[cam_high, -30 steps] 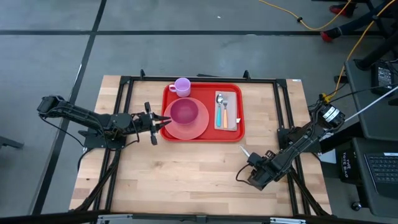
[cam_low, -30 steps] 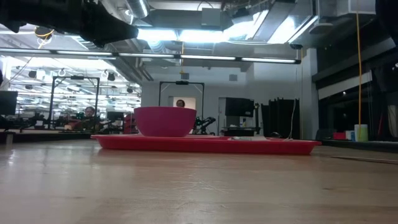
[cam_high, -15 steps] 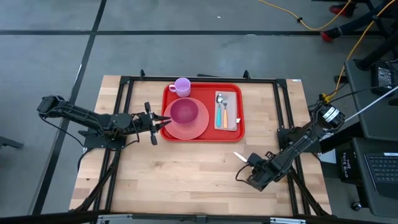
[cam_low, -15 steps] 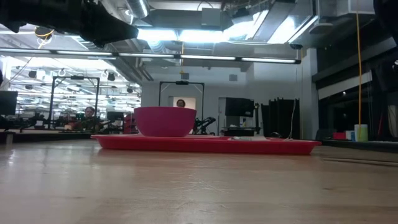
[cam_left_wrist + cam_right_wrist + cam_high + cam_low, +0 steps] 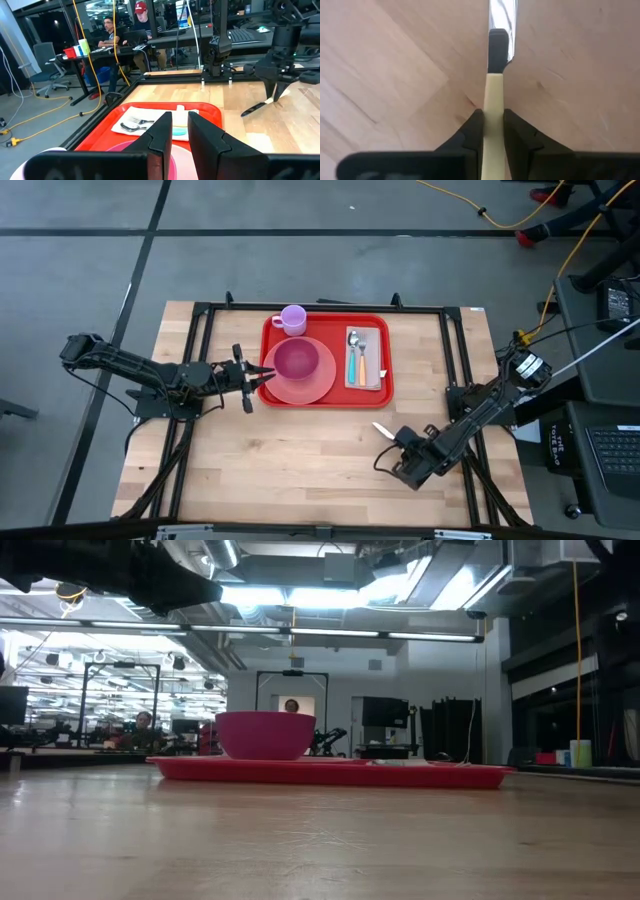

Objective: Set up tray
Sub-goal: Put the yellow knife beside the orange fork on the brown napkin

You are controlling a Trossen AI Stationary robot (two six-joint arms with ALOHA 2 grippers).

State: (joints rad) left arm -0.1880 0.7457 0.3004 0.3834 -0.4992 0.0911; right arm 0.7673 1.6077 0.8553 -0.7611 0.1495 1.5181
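The red tray (image 5: 330,326) lies at the table's far middle. It carries a pink plate (image 5: 322,388) with a magenta bowl (image 5: 296,360), a purple cup (image 5: 293,319) and a napkin (image 5: 375,360) bearing a spoon and a fork. My left gripper (image 5: 262,374) hangs level over the tray's left rim, open by only a narrow gap (image 5: 180,125), with nothing between the fingers. My right gripper (image 5: 400,442) points down over bare wood near the tray's right corner, shut on a knife (image 5: 383,429) with a cream handle and a metal blade. My right gripper pinches the knife's cream handle (image 5: 492,100) between its two fingers, which come from above and lie across it. The blade (image 5: 501,15) sticks out past the fingers toward the table's left. The knife hangs slanted, blade end lower (image 5: 246,113). Whether the tip touches the wood, I cannot tell.
A black metal frame (image 5: 452,360) runs around the work area. Bare wood stretches across the table's near half (image 5: 300,470). People sit at desks in the room beyond the table (image 5: 120,30).
The knife under my right gripper has shifted a little toward the table's left and near edges. Its blade has swung from pointing far-left to lying flatter toward the left.
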